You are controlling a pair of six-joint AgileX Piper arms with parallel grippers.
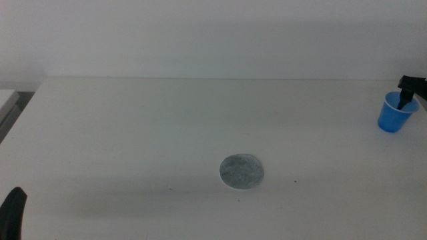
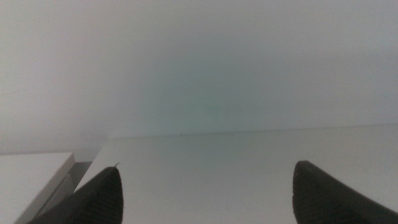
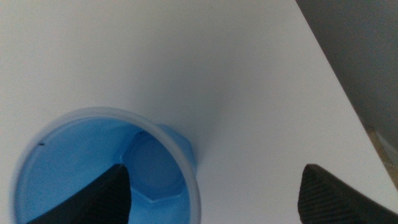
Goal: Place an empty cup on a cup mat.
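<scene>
The blue cup (image 1: pixel 396 113) stands upright and empty at the far right of the white table. The right wrist view looks down into the cup (image 3: pixel 74 155), blue inside. My right gripper (image 1: pixel 408 93) is open at the cup: one jaw reaches inside it, the other stays outside, well clear of the wall, so the jaws straddle the rim (image 3: pixel 214 193). The grey round cup mat (image 1: pixel 241 171) lies flat near the table's middle front, far left of the cup. My left gripper (image 1: pixel 13 213) waits at the bottom left corner, open and empty (image 2: pixel 205 193).
The table's right edge (image 3: pixel 336 74) runs close beside the cup. A white ledge (image 1: pixel 8 100) sits off the table's far left corner. A pale wall stands behind the table.
</scene>
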